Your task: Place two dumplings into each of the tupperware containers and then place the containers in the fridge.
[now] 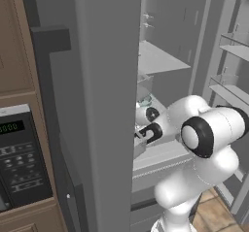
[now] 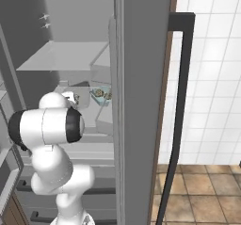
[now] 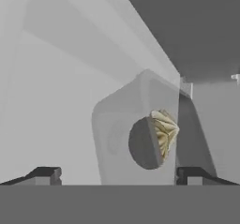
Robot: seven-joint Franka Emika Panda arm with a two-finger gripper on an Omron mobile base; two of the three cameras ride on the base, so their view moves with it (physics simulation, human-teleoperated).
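- My pincer stands wide apart in the hand view, one dark fingertip low on the left and the other low on the right, with nothing clamped between them.
- Straight ahead of the pincer, between the lines of the two tips, I see a pale grey tub tipped at an angle, and a tan crinkled dumpling shows partly against it, half covered by a dark round patch.
- From the right base view, my arm reaches into the open fridge, and beyond the hand a light blue container sits on a pale shelf level with two dumplings inside it.
- From the left base view, the fridge door hides most of my hand; I make out a bit of pale blue-green tub just past the wrist.
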